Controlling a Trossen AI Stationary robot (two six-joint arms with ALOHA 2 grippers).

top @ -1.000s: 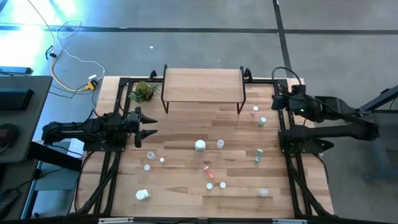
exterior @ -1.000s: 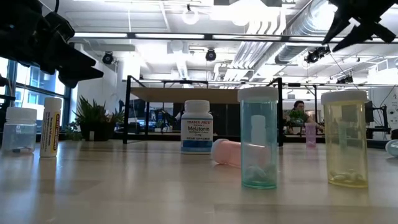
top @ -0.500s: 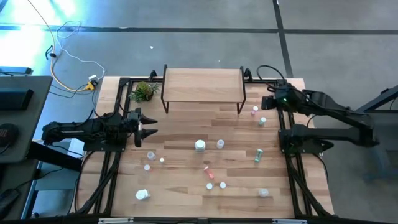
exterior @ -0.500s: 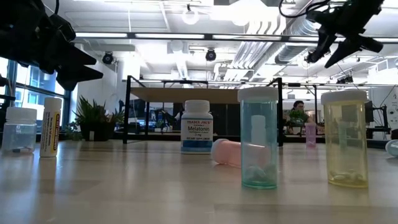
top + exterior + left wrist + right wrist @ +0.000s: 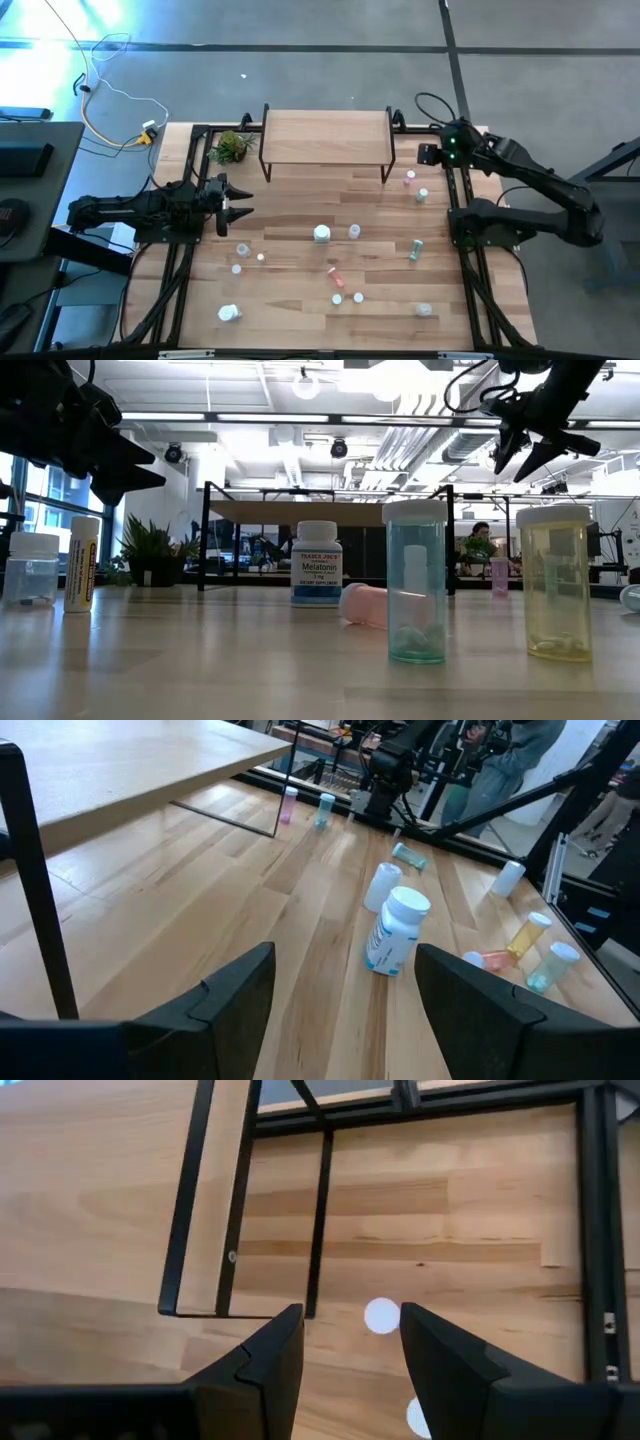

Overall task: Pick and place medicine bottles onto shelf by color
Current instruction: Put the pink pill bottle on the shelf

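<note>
So since the earlier frame the right gripper [image 5: 428, 155] had swung toward the upper right of the high view, beside the shelf [image 5: 326, 137], fingers parted, grasping nothing. The left gripper [image 5: 238, 201] hadn't budged, spread open at mid-left. I counted about twelve medicine bottles [image 5: 321, 234] scattered across the table [image 5: 290, 290], one shelf, one plant [image 5: 231, 147].

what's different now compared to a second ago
The right gripper has swung in from the table's right edge toward the shelf and now hangs open, holding nothing, above the pink bottle beside the shelf's right legs. The left gripper, the bottles and the shelf have not moved.
</note>
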